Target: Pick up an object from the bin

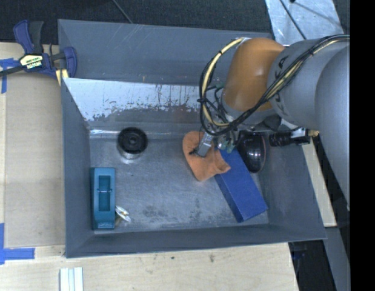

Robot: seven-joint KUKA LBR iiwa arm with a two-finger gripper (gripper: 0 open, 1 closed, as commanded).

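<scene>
In the camera view the gripper point(206, 146) is down on a crumpled orange cloth point(202, 167) lying right of the bin's point(76, 180) middle. I cannot tell whether it is open or closed. A blue block point(243, 191) touches the cloth's right side. A black cap point(132, 140) and a teal dispenser point(103, 197) lie well to the left.

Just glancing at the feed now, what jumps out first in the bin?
The tool hangs over a crumpled orange cloth right of centre in the bin, with a blue block lying beside it toward the near right corner. At the left lie a teal boxy thing and a round black cap.
</scene>
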